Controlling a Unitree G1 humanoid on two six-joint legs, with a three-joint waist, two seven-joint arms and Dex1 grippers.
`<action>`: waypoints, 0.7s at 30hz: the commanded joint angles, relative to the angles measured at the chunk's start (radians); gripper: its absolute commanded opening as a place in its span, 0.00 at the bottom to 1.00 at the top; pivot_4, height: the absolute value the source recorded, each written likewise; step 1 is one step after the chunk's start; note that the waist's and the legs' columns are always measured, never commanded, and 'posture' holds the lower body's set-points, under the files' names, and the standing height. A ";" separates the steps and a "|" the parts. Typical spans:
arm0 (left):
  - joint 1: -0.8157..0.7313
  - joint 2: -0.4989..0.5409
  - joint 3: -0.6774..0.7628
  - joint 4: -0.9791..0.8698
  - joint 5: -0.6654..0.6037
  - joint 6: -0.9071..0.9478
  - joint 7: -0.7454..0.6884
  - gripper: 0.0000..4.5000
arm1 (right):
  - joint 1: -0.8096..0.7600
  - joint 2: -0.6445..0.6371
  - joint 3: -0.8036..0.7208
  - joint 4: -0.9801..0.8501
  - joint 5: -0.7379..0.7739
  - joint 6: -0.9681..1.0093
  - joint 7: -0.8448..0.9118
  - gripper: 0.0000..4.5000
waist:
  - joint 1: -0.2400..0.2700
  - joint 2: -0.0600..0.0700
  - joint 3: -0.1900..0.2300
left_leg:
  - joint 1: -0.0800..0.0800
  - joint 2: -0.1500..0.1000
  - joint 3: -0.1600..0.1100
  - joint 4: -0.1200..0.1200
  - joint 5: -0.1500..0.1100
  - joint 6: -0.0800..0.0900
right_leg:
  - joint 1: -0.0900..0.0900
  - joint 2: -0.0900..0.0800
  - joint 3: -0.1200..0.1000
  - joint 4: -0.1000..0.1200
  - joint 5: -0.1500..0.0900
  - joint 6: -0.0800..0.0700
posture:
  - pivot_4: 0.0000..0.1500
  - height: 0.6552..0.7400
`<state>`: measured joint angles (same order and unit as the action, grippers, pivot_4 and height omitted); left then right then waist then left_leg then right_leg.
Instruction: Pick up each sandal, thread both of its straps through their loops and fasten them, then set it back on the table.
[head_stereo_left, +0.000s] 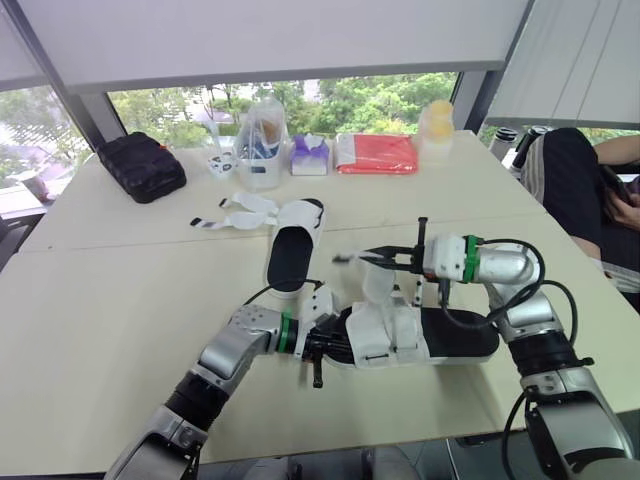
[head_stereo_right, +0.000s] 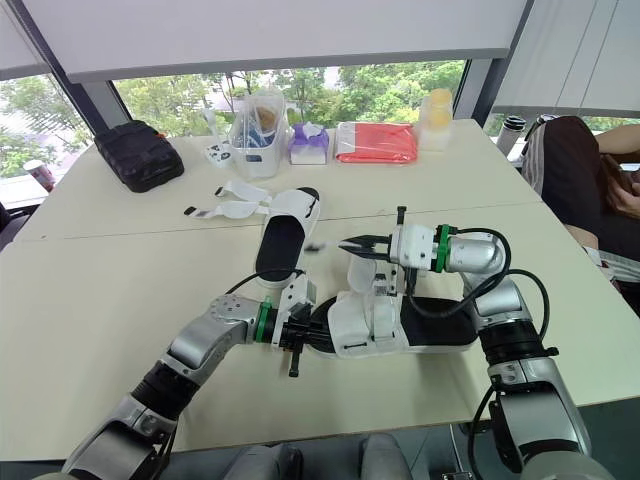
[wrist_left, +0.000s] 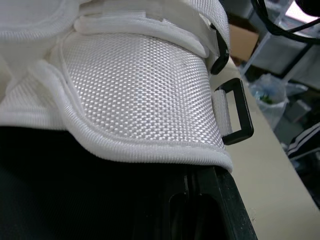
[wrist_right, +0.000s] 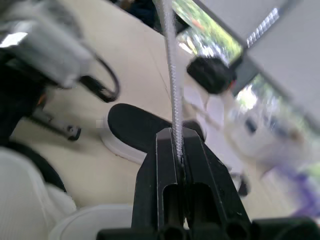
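White strap (wrist_right: 172, 75) sits edge-on in my right gripper (head_stereo_left: 365, 257), the two fingers pinched tight on its end. The gripper hangs above the sandal (head_stereo_left: 440, 340), pointing toward my left, and the strap runs down from the tips to the upper beneath them. The sandal lies on the table (head_stereo_left: 120, 330) close in front of me, its long axis running left to right. My left gripper (head_stereo_left: 318, 342) is at its left end and rests shut on the insole there against the upper, bracing it.

The black loop (wrist_left: 235, 112) stands off the side of the upper, low, next to my left fingers and well below the strap end. As I judge it, the tip has to come down and across the sandal's width, not along it. My right arm carries the strap, so it does the threading. The far sandal (head_stereo_left: 290, 255) waits farther off with its straps loose.
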<state>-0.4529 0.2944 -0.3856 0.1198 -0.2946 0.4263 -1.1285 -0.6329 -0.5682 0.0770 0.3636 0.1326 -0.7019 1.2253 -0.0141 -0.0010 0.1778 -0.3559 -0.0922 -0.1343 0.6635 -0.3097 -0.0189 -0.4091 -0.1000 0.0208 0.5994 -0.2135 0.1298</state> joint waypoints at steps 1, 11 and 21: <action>0.029 0.030 -0.006 0.041 0.035 0.028 0.021 0.00 | -0.040 -0.041 0.028 0.060 0.000 -0.321 0.026 0.01 | 0.000 0.000 0.000 | 0.000 0.000 0.000 0.000 0.000 0.000 | 0.000 0.000 0.000 0.000 0.000 0.000 | 1.00 1.00; 0.033 0.028 -0.017 0.032 0.039 0.028 0.023 0.00 | -0.157 -0.116 0.139 0.294 -0.201 -0.780 -0.123 0.31 | -0.001 0.000 0.000 | 0.001 0.001 0.000 -0.001 0.002 -0.003 | 0.000 0.003 0.003 0.000 0.000 -0.001 | 1.00 1.00; 0.030 0.032 -0.036 0.029 0.044 0.023 0.008 0.00 | -0.106 -0.223 -0.134 0.325 -0.507 -0.844 -0.386 0.99 | 0.003 0.000 0.000 | 0.001 0.000 0.001 -0.001 0.003 -0.005 | 0.000 0.003 0.003 0.000 0.000 -0.001 | 1.00 1.00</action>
<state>-0.4475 0.3027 -0.3921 0.1084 -0.2945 0.4256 -1.1295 -0.7541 -0.7688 0.0058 0.7052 -0.3383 -1.5585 0.8936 -0.0113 -0.0009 0.1778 -0.3550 -0.0923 -0.1336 0.6621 -0.3069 -0.0236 -0.4092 -0.0970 0.0241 0.5996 -0.2138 0.1284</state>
